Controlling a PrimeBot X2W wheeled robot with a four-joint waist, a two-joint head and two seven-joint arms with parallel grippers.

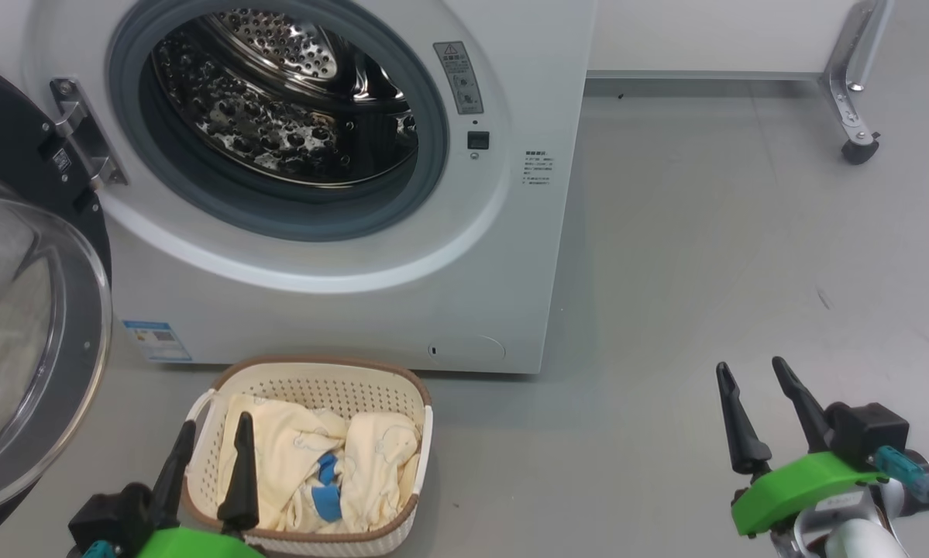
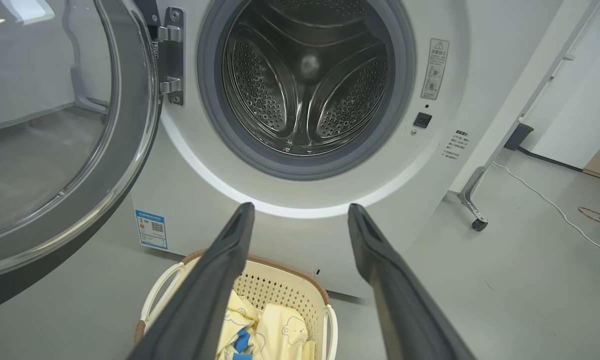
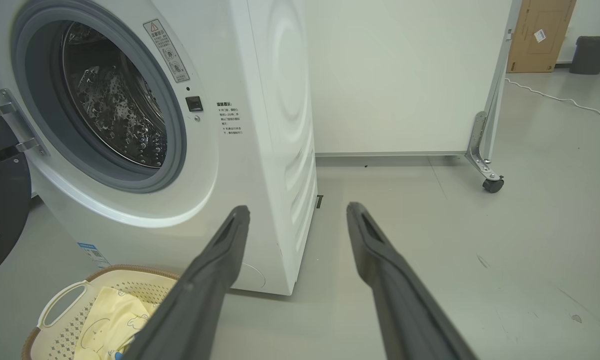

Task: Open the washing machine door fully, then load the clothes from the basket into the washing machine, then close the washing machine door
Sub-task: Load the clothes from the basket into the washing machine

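Though done swinging washing machine door (image 1: 22, 325) wide, has loading and closing left. Hovers left claw (image 1: 216, 422) spread, empty, near basket (image 1: 317, 364) before the washing machine (image 1: 356, 310); holds right claw (image 1: 749, 366) open, well aside. Finds clothes (image 1: 371, 457) all in basket, drum (image 1: 278, 101) bare.

Bright even light, soft shadows, reflections on washing machine door (image 1: 15, 325), wrist views edge-bowed

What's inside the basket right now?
The basket holds the clothes: a pale yellow bundle with blue patches. The bundle covers the basket's bottom, so anything beneath it cannot be seen.
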